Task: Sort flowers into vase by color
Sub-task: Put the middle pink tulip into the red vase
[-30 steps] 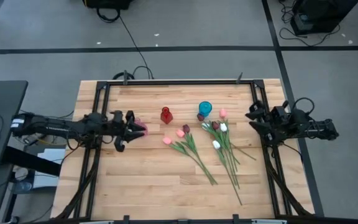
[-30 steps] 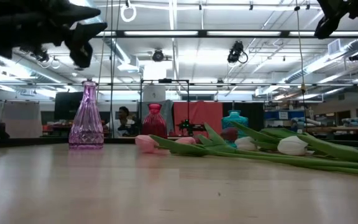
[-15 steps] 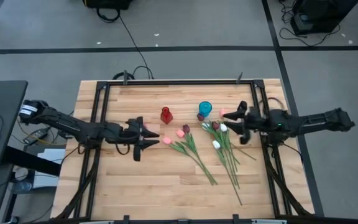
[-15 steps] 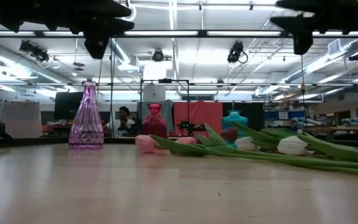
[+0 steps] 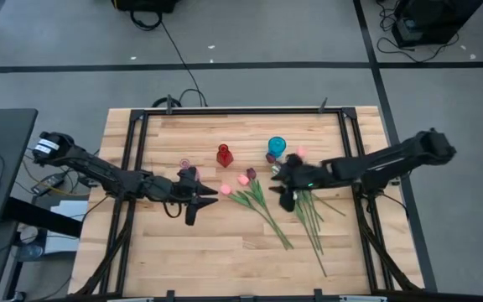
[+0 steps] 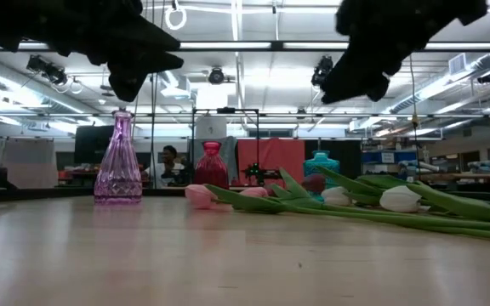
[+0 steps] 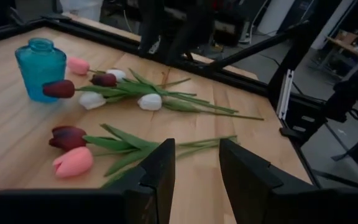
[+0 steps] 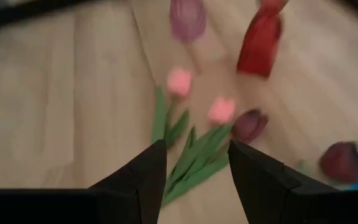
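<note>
The near left part of the table (image 5: 216,260) is bare, so open room is offered there on approach. The middle is crowded: 3 vases are lined across it, the purple vase (image 6: 118,161), the red vase (image 5: 224,155) and the blue vase (image 5: 277,148), with gaps between them. Just in front, the flowers (image 5: 292,205) are strewn in 2 loose clusters, stems fanning toward the near edge. The left gripper (image 5: 206,194) and right gripper (image 5: 281,186) are held above the flowers, with fingers parted.

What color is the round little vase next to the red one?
Blue-green. The teal vase shows best in the left wrist view.
</note>
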You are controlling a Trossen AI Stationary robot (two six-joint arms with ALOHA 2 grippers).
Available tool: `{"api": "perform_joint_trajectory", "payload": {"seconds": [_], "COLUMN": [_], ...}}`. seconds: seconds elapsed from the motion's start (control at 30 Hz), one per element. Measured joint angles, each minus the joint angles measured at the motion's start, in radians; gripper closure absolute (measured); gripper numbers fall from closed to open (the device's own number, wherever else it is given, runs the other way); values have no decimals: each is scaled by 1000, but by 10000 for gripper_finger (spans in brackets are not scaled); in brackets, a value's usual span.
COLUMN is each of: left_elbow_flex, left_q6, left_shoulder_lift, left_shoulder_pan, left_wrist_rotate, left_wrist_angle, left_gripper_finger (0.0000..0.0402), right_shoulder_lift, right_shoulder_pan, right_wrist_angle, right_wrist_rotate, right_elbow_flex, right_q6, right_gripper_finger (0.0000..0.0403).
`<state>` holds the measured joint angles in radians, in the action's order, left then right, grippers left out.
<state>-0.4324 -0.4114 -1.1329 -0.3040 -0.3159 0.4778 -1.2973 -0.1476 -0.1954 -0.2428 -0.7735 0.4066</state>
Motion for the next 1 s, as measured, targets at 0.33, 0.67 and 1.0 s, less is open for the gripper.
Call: {"api": "perform_joint_trajectory", "payload": {"seconds": [0.33, 0.67, 1.0], "left_elbow_flex": [0, 0, 0], "left_q6": [-20, -20, -15], "left_shoulder_lift": [-4, -4, -4], "left_shoulder_pan": [1, 1, 1], "left_wrist_rotate": [-1, -4, -5], "left_wrist_angle": [-1, -6, -6], "left_gripper_finger": [270, 270, 270], "right_shoulder_lift": [-350, -563, -665], "right_shoulder_pan": [-60, -129, -149], "right_wrist_angle": [-218, -434, -480], "right_wrist_rotate": [62, -2, -29], "right_elbow_flex": [-225, -425, -472], "right_q6": [51, 63, 80], "right_gripper_finger": [218, 218, 240]}}
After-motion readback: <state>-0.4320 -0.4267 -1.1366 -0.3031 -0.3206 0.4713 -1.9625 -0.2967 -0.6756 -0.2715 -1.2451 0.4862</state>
